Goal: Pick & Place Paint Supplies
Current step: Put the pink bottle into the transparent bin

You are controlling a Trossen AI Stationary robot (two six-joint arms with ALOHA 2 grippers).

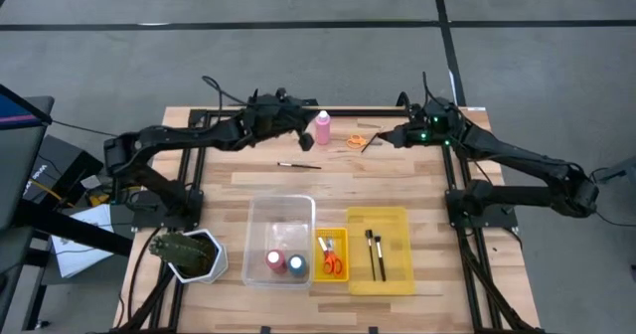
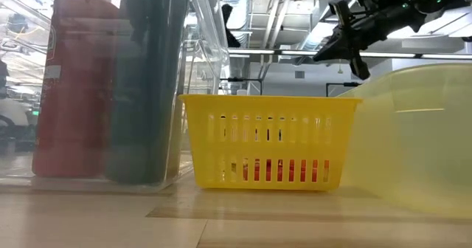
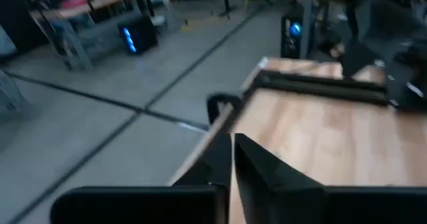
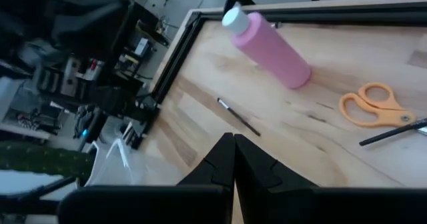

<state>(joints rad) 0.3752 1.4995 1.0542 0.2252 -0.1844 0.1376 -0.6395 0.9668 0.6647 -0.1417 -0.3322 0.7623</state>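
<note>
1. Grippers: left gripper (image 1: 306, 138) and right gripper (image 1: 390, 135) both clenched, empty, above the table's far edge.
2. Pink bottle (image 1: 322, 128) stands just beside my left gripper; a sideways nudge could topple it.
3. Scissors (image 1: 356, 140) and brush (image 1: 298, 165) lie loose nearby; I risk brushing them away.

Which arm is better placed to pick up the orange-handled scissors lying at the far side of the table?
Probably the right arm. Its shut end effector hovers right beside the orange-handled scissors. The left end effector, also shut, sits beyond the upright pink paint bottle.
</note>
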